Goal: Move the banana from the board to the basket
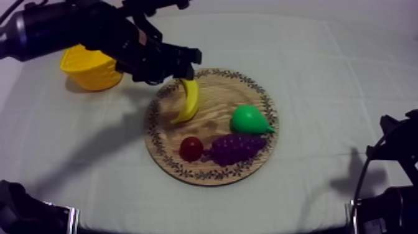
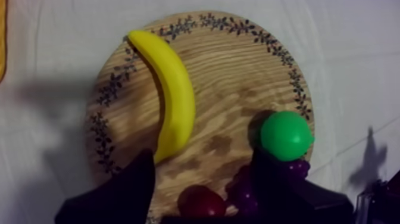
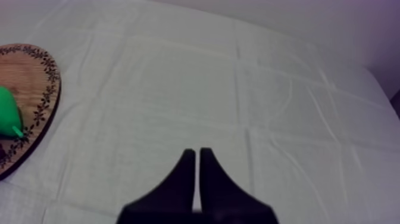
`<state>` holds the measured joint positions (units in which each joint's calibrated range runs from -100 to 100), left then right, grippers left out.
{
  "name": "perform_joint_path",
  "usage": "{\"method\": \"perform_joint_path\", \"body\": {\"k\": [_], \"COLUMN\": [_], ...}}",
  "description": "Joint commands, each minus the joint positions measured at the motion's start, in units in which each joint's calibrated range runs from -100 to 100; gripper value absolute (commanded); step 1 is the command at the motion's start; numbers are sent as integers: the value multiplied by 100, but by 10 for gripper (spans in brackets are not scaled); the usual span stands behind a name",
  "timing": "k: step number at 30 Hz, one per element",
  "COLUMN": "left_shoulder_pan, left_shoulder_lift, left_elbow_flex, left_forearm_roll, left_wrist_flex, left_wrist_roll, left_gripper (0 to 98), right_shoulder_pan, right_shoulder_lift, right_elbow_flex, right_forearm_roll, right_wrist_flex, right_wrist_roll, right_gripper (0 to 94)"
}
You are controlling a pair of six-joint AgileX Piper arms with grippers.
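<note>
Over the board's point(image 1: 214, 175) rim on the basket side, the left gripper point(image 2: 204, 155) hangs with its fingers point(image 2: 128, 193) spread wide and nothing held between them. The banana point(image 2: 175, 101) lies flat on the board, curved along its edge. Its near end sits just beside the tip of one finger, though from where I stand I cannot tell whether they touch. The other finger stands in front of the pear point(image 2: 286, 136) and the grapes point(image 2: 245, 189). From above, the banana's far end runs in under the gripper and is hidden there. The small red fruit point(image 1: 191, 148) and the grapes lie touching at the board's near edge, with the pear just behind the grapes and all three apart from the banana. The yellow basket point(image 1: 90, 70) stands on the cloth point(image 1: 323, 74) beyond the board at the left side of the table. It is apart from the board, with a strip of bare cloth between them, and the left arm covers part of its rim. To the right of the board the cloth lies open and wide. The right gripper point(image 3: 197, 152) rests low at that side, well apart from the board, its fingers pressed together in a narrow wedge and holding nothing. Its arm is cut off at the edge and hard to make out.
</note>
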<state>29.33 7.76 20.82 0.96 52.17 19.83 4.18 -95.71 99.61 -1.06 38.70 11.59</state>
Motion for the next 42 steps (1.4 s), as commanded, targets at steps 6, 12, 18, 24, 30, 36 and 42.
{"method": "perform_joint_path", "body": {"k": [6, 12, 18, 24, 30, 36, 42], "left_shoulder_pan": [1, -70, -196, -232, -229, -264, -250], "left_shoulder_lift": [803, 1541, 2126, 2512, 2881, 3310, 3637], "left_elbow_flex": [-483, -1267, -1829, -2043, -2446, -2898, -3339], "left_forearm_roll": [126, 191, 215, 272, 320, 354, 349], "left_wrist_flex": [230, 887, 1506, 1678, 1970, 2305, 2556], "left_wrist_roll": [-3, 11, 29, -5, -67, -168, -292], "left_gripper": [604, 601, 600, 605, 588, 525, 433], "right_shoulder_pan": [3, 3, 3, 3, 3, 3, 3], "right_shoulder_lift": [-5, -5, -5, -5, -5, -5, -5], "right_elbow_flex": [5, 5, 5, 5, 5, 5, 5], "right_forearm_roll": [1, 1, 1, 1, 1, 1, 1], "right_wrist_flex": [1, 1, 1, 1, 1, 1, 1], "right_wrist_roll": [1, 1, 1, 1, 1, 1, 1], "right_gripper": [4, 4, 4, 4, 4, 4, 4]}}
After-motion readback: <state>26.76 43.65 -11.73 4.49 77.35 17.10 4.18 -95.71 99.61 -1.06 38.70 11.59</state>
